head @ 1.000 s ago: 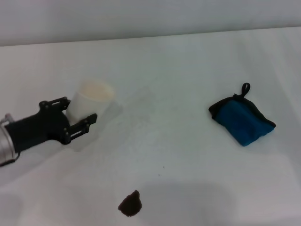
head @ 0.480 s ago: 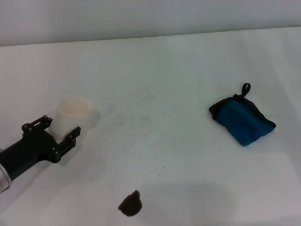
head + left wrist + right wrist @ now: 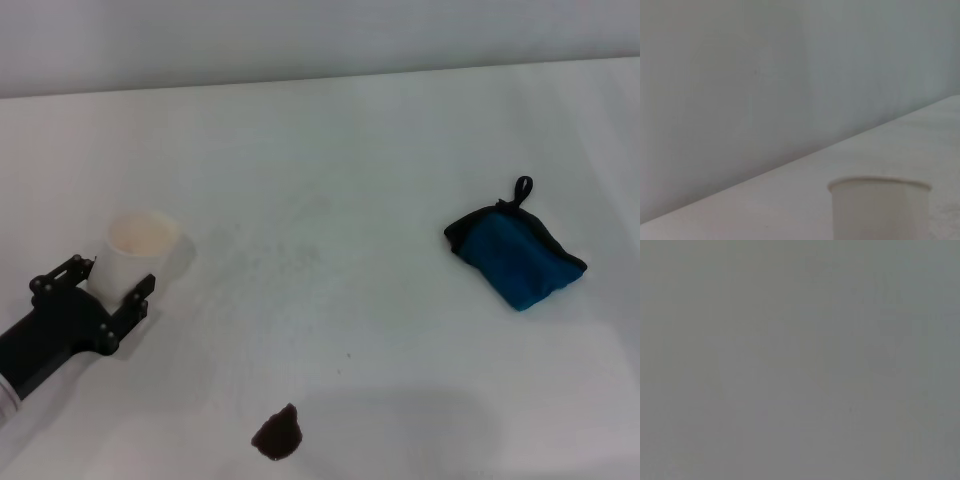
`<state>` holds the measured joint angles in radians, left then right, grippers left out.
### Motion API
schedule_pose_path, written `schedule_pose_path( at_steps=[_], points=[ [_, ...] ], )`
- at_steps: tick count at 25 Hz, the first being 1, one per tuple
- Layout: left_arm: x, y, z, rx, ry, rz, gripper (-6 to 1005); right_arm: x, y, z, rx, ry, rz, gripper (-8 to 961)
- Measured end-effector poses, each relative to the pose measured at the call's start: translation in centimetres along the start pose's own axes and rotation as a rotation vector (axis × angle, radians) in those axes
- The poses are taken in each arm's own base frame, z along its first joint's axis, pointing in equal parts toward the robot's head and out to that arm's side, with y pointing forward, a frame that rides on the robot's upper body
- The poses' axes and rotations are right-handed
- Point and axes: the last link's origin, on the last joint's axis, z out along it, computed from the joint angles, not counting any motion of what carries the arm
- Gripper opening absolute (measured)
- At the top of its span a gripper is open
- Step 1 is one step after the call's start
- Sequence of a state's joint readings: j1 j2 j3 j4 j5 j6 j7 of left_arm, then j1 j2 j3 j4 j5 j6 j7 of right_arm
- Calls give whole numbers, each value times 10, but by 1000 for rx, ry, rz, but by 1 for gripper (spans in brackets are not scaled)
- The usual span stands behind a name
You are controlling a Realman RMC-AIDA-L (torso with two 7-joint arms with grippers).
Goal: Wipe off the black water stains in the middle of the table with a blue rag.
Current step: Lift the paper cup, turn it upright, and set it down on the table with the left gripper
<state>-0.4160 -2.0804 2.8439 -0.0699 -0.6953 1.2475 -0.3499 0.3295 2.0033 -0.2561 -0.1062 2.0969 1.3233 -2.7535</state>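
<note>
Black water stains lie on the near part of the table, a little left of the middle, as one small dark glossy blotch with an irregular edge. Two tiny dark specks sit on the white surface a bit farther and to the right of it. Blue rag lies well apart from the blotch, on the right side of the table, folded, flat on the surface, with black edging and a small black loop pointing to the far side. Nothing touches the rag.

On the left side, the left gripper reaches in from the near left corner. Its two black fingers stand on both sides of a white cup, which is tilted with its open mouth leaning to the far right. The fingers are spread as wide as the cup and lie close against its wall, so the cup sits between them, but I cannot tell if they press it or only stand beside it. In the left wrist view the same cup shows close, tilted, with a plain grey wall behind. The right gripper is not visible; the right wrist view gives only a plain grey surface.
</note>
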Motion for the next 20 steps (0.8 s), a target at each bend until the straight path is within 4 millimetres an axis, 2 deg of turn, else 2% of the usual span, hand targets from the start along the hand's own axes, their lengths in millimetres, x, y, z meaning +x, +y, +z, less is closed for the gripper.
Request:
schedule_pose_path(
  at_steps=[20],
  points=[
    [-17, 18, -9, 40, -46, -37, 557, 2, -2, 5, 13, 26, -7, 412]
  ],
)
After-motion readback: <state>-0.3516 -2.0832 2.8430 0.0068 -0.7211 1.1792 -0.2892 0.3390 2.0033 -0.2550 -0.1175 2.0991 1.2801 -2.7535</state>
